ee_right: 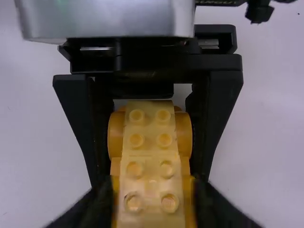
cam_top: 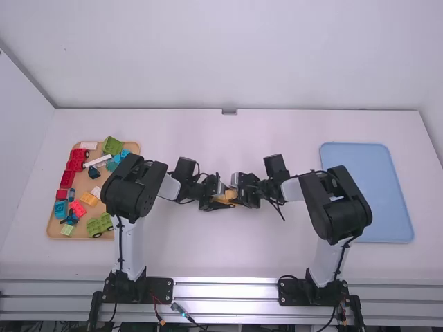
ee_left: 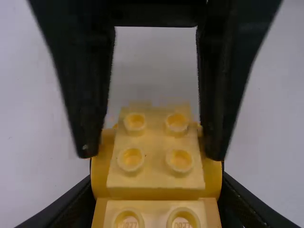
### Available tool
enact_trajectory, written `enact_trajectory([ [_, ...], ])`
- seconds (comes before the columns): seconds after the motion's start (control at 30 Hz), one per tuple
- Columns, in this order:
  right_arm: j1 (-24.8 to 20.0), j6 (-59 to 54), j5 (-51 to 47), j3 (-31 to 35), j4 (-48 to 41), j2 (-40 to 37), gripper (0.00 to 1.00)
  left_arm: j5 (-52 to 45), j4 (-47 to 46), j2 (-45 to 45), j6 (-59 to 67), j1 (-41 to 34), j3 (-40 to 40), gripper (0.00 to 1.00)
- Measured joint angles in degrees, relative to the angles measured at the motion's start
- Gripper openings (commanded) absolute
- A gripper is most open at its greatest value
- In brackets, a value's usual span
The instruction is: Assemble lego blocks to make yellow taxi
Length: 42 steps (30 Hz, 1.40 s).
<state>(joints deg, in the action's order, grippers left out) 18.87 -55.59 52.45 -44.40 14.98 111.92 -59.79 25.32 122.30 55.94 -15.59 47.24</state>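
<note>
Left gripper (cam_top: pixel 221 199) and right gripper (cam_top: pixel 237 191) face each other over the tabletop (cam_top: pixel 228 256), both grasping the studded yellow block assembly (cam_top: pixel 230 196).

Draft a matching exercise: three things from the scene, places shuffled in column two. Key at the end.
Things
1. Blue tray
2. Wooden tray
3. Yellow blocks

Places
A. On the left side of the table, under many-coloured blocks
B. Gripped by the left tool and the right tool
C. On the right side of the table

Pairs: 1-C, 2-A, 3-B
</note>
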Motion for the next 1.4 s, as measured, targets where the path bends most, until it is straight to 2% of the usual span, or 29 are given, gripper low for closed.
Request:
enact_trajectory([
  [0.03, 0.0, 0.2, 0.0, 0.0, 0.5, 0.0, 0.7, 0.0, 0.0, 0.0, 0.0, 0.0, 0.0, 0.41],
  [0.1, -0.2, 1.1, 0.7, 0.0, 1.9, 0.0, 0.75, 0.0, 0.0, 0.0, 0.0, 0.0, 0.0, 0.41],
  [0.23, -1.3, 2.2, 5.0, 0.0, 5.0, 0.0, 0.75, 0.0, 0.0, 0.0, 0.0, 0.0, 0.0, 0.41],
  [0.27, -1.8, 2.3, 6.4, 0.0, 5.4, 0.0, 0.72, 0.0, 0.0, 0.0, 0.0, 0.0, 0.0, 0.41],
  [0.3, -2.4, 2.3, 7.9, 0.0, 5.7, 0.0, 0.59, 0.0, 0.0, 0.0, 0.0, 0.0, 0.0, 0.41],
  [0.33, -3.3, 2.5, 9.8, 0.0, 5.8, 0.0, 0.27, 0.0, 0.0, 0.0, 0.0, 0.0, 0.0, 0.41],
  [0.37, -3.9, 2.5, 10.9, 0.0, 5.9, 0.0, 0.0, 0.0, 0.0, 0.0, 0.0, 0.0, 0.0, 0.41],
  [0.5, -5.7, 2.8, 12.8, 0.0, 4.4, 0.0, 0.0, 0.0, 0.1, 0.0, 0.0, 0.0, 0.0, 0.41],
  [0.73, -3.3, 2.8, 10.2, 0.0, 2.8, 0.0, 0.0, 0.6, 1.2, 0.0, -1.1, 0.0, 0.0, 0.41],
  [0.9, -3.4, 2.8, 9.1, 0.0, 3.7, 1.7, 0.0, 0.7, 1.3, 0.0, -1.6, 0.0, 0.0, 0.4],
  [1.13, -3.5, 4.2, 12.7, -2.3, 6.2, 6.3, 0.0, 0.8, 1.3, 0.0, -1.6, 0.0, 0.0, 0.4],
  [1.4, -1.2, 3.1, 11.3, -6.1, -1.0, 7.1, 0.0, 0.9, 1.5, 0.0, -1.9, 0.0, 0.0, 0.38],
])
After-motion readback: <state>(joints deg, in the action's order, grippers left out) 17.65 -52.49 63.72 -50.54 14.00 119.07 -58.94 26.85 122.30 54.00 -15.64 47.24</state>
